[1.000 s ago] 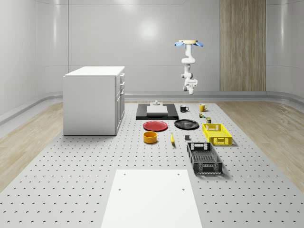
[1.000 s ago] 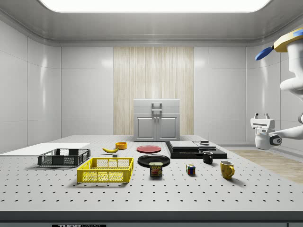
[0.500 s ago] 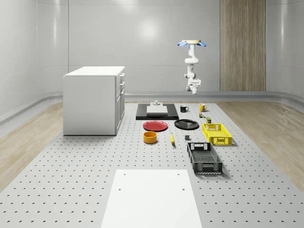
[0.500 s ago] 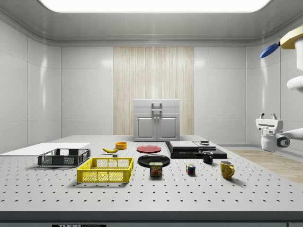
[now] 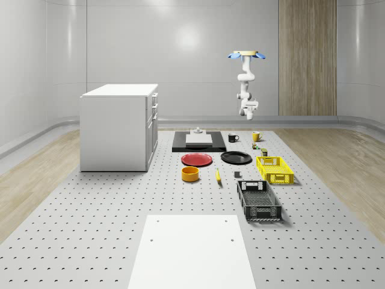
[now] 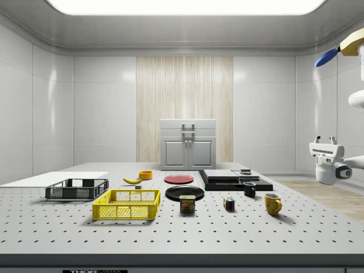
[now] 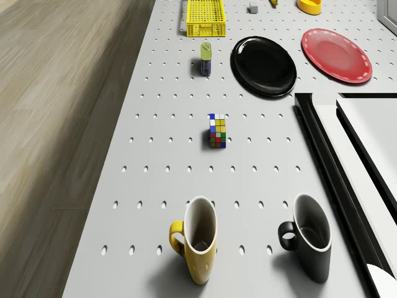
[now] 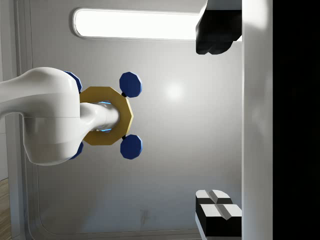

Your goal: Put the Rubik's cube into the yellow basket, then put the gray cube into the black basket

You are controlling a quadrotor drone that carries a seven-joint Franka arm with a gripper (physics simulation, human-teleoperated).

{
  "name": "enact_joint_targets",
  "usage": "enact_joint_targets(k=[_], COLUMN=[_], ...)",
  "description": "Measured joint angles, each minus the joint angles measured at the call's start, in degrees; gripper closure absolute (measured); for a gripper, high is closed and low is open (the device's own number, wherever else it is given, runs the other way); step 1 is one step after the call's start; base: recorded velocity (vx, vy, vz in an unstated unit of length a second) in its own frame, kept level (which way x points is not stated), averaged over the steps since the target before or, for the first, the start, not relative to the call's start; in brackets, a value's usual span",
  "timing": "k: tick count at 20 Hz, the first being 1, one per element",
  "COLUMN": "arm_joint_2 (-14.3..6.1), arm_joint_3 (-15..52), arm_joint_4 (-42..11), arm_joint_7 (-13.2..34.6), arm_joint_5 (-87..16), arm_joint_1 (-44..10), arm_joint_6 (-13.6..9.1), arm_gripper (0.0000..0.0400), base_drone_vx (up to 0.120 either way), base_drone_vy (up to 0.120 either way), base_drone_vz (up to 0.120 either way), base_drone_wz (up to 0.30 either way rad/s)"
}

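The drone hovers high above the far end of the bench, past the two mugs, with the arm hanging beneath it. In the side view the gripper sits beyond the bench's right edge and points upward, fingers toward the ceiling. The wrist view looks up at the drone's underside, and the two fingertips stand well apart with nothing between them, so the gripper is released and empty.

The Rubik's cube rests on the bench between the yellow mug and the green can. In the side view the Rubik's cube lies at about 8 o'clock from the gripper, lower and well apart from it. So the coming move, as I judge it, calls for the gripper to turn over to face down and descend toward that 8 o'clock side. The cube has no long axis, so any square approach would suit.

The yellow basket sits further along the bench beyond the can, and the black basket is nearer the whole-scene camera. The gray cube lies between the baskets and a banana. Neither cube has been placed yet, so the task is at its opening reach.
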Motion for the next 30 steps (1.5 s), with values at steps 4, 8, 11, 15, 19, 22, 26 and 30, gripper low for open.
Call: enact_joint_targets(k=[4, 8, 11, 15, 19, 22, 26, 30], arm_joint_2=[-0.1, -0.3, -0.6, -1.2, -3.0, -5.2, -8.5, -11.5], arm_joint_3=[1.3, 3.8, 7.2, 14.8, 27.2, 38.2, 51.0, 59.6], arm_joint_4=[-0.2, -0.6, -1.3, -3.9, -11.4, -21.6, -35.8, -43.8], arm_joint_7=[0.2, 0.7, 1.4, 3.0, 6.5, 11.5, 21.2, 30.7], arm_joint_5=[-1.8, -5.4, -10.1, -21.1, -39.9, -58.6, -83.5, -100.1], arm_joint_1=[-0.4, -1.2, -2.2, -4.7, -9.2, -14.5, -24.9, -37.2], arm_joint_6=[0.2, 0.4, 0.6, 1.2, 2.1, 2.5, 0.2, -5.1], arm_gripper=[0.0000, 0.0000, 0.0000, 0.0000, 0.0000, 0.0000, 0.0000, 0.0000], base_drone_vx=[0.120, 0.120, 0.120, 0.120, 0.120, 0.120, 0.120, 0.120], base_drone_vy=[0.000, 0.000, 0.000, 0.000, 0.000, 0.000, 0.000, 0.000], base_drone_vz=[0.000, 0.000, 0.000, 0.000, -0.020, -0.120, -0.120, -0.120], base_drone_wz=[0.000, 0.000, 0.000, 0.000, 0.000, 0.000, 0.000, 0.000])
